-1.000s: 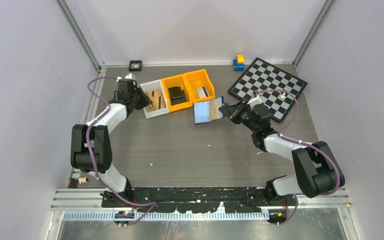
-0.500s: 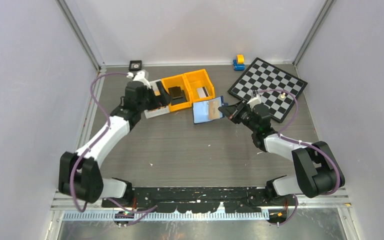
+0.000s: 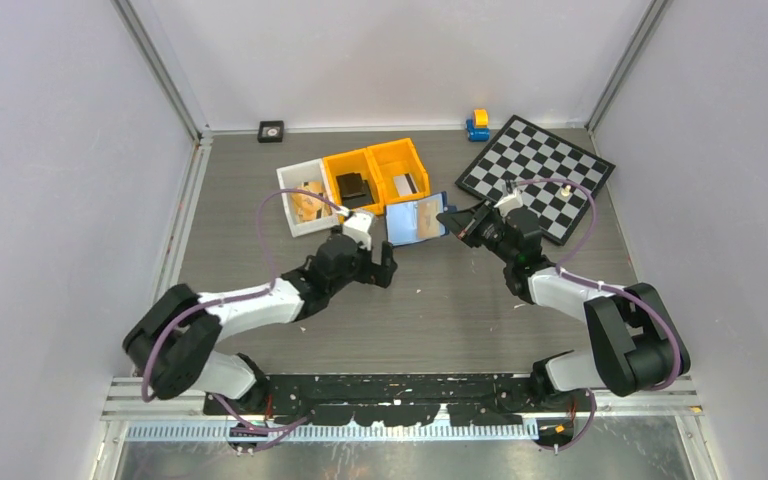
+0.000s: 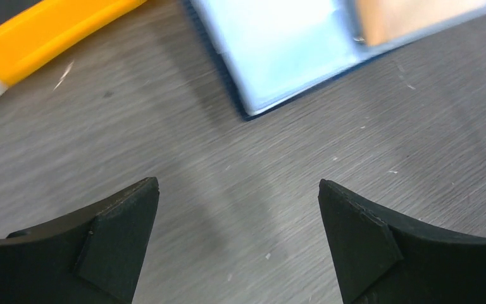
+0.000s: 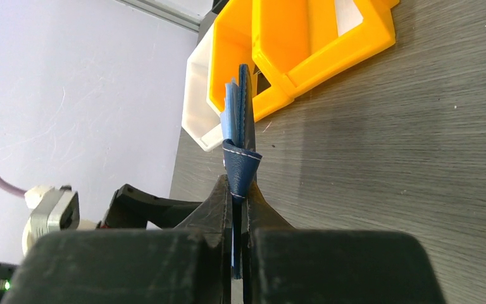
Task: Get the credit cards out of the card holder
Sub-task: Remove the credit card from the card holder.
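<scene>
Top external: left arm stretched low, pincer [image 3: 384,262] spread near card holder [image 3: 415,221].

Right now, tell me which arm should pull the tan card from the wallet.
Left. The left fingers are open and empty near the wallet; the right fingers are shut on the wallet's edge, steadying it.

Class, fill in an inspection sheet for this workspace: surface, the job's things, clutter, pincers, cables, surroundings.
Surface: grey wood-grain table, pale flecks.
Job's things: card holder open, tan card in one pocket.
Clutter: orange bins and white bin, items inside; chessboard, toy, black square.
Pincers: right pincer shut on the holder's edge; left pincer open over bare table, just short of the holder.
Cables: purple cable loops off each arm.
Surroundings: pale walls on three sides.
</scene>
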### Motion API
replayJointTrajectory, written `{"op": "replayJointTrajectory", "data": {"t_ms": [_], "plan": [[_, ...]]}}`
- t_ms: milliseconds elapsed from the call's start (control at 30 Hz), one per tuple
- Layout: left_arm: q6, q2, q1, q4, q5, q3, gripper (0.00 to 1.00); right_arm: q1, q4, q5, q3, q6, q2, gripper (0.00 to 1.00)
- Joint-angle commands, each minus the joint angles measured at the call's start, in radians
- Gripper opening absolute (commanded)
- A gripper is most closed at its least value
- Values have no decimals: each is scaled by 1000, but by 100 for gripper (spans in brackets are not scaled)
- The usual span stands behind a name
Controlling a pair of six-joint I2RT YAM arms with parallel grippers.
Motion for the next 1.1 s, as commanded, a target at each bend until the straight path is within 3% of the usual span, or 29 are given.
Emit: {"op": "replayJointTrajectory", "data": {"t_ms": [0, 67, 233, 333, 600, 700, 867, 1000, 1067], "plan": [[213, 150, -119, 467, -65, 21, 100, 4, 71, 1, 14, 1, -51, 1], [302, 270, -180, 612, -89, 34, 100, 4, 70, 3, 11, 1, -57, 0], [513, 472, -304, 624, -228, 146, 100, 4, 70, 2, 8, 3, -68, 1], [534, 521, -332, 660, -295, 176, 100, 4, 76, 0, 5, 8, -69, 0], [524, 700, -332, 293, -222, 438, 100, 4, 70, 2, 2, 8, -86, 1], [518, 743, -332, 267, -180, 477, 100, 4, 61, 9, 2, 6, -93, 0], [487, 650, -334, 286, -43, 427, 100, 3, 65, 4, 3, 7, -90, 0], [435, 388, -311, 514, -103, 196, 100, 3, 50, 11, 4, -3, -107, 1], [354, 258, -247, 560, -62, 107, 100, 2, 40, 15, 5, -9, -115, 1]]}}
